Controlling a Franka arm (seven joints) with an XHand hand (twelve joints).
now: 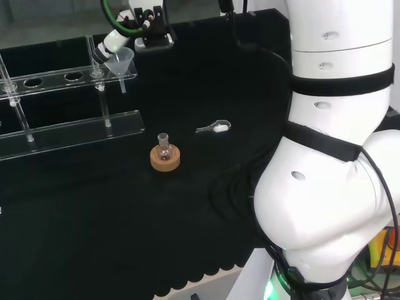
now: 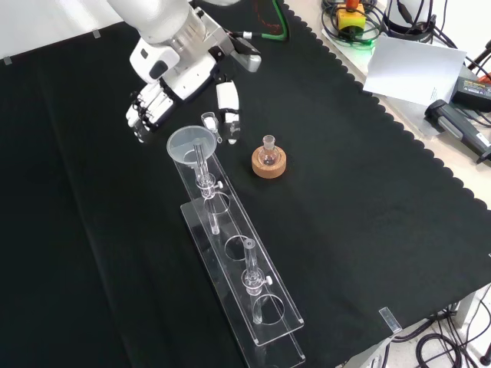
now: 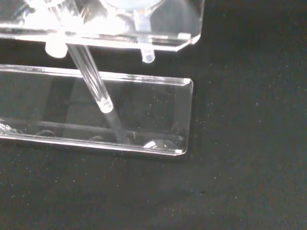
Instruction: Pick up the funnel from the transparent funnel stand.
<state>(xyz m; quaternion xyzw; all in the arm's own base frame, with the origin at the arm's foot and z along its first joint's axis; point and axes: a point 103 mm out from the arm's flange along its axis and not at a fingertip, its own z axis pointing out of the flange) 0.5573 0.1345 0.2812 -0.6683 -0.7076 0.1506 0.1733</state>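
Note:
A clear funnel [image 1: 120, 60] sits in the end hole of the transparent stand [image 1: 62, 80], its stem hanging below the top shelf. In the front view the funnel [image 2: 188, 144] is at the stand's [image 2: 244, 270] far end, and the hand [image 2: 173, 77] hovers just beyond and above it. Its fingers [image 2: 144, 115] reach down on the left of the funnel's rim and the thumb [image 2: 229, 115] on the right, apart from the funnel. The hand is open and holds nothing. The wrist view looks at the stand's end [image 3: 184, 91] with the funnel's stem tip [image 3: 148, 57] under the shelf.
A small round flask on a cork ring [image 1: 165, 156] stands on the cloth near the stand; in the front view the flask on its cork ring [image 2: 268, 159] is right of the funnel. A small clear scoop [image 1: 215, 127] lies farther right in the head view. The arm's white links [image 1: 331, 156] rise at the right.

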